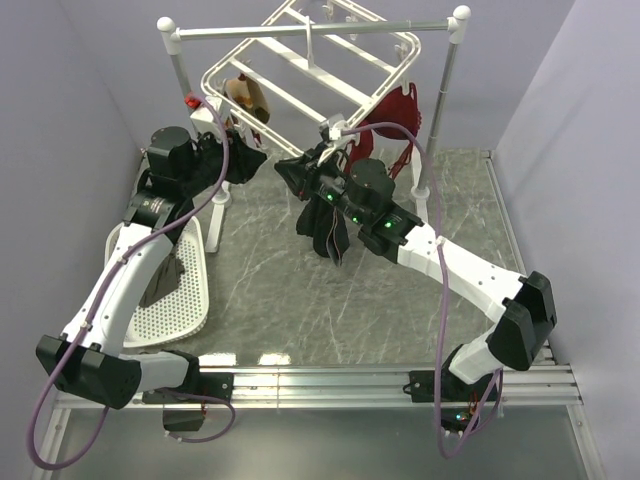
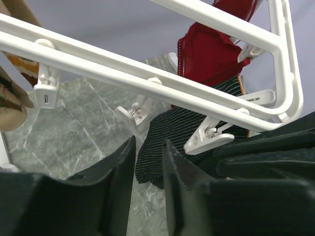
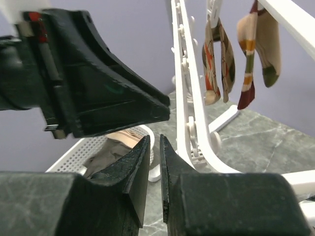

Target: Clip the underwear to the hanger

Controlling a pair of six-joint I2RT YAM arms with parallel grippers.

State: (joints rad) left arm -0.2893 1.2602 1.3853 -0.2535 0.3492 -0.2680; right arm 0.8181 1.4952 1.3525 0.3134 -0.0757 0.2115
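Underwear (image 2: 173, 123) hangs just beyond left end effector (image 2: 149, 147); it and right end effector (image 3: 154, 142) barely parted, empty.

Left arm (image 1: 125, 270), right arm (image 1: 470, 272): white moulded link shells, black joint housings, blocky black shoulder sections. Purple cable (image 1: 228, 160) ran along left arm, hanging in slack loop beside base. Second purple cable (image 1: 441, 300) ran along right arm. Small green lights (image 1: 352, 214) glowed on right arm's black wrist section. Left gripper (image 2: 147, 147): matte black wedge-shaped fingers, tapered to blunt tips. Right gripper (image 3: 154, 142): same black plastic, faintly grained, flat inner faces.
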